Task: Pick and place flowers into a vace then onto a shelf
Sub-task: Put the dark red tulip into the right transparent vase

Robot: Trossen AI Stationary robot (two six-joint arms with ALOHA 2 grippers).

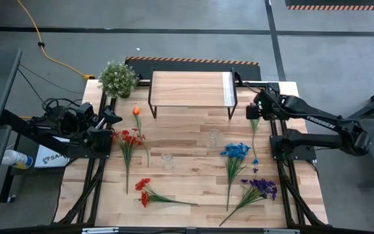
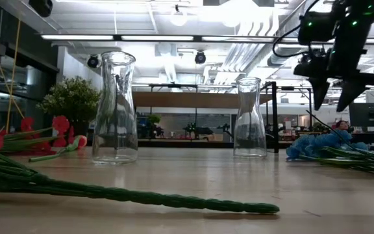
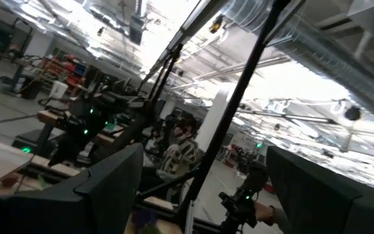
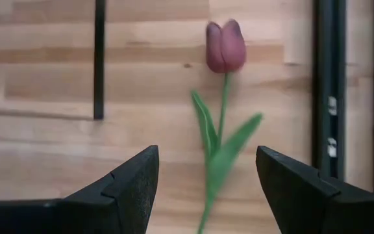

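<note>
1. Reaching comes first: my right claw [image 4: 206, 195] hangs part open over the dark red bud [image 4: 225, 47], which lies flat on the worktop [image 1: 187, 188] beside the shelf [image 1: 190, 88].
2. Next I judge it must drop straight and pinch the stem.
3. Left claw [image 1: 112, 118] waits, open, at the worktop's left edge.

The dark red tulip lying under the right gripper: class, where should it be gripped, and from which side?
Probably the dark red tulip by its thin stem, below the leaves, from straight above. It lies flat on the table; the right gripper, part open, hovers above it.
</note>
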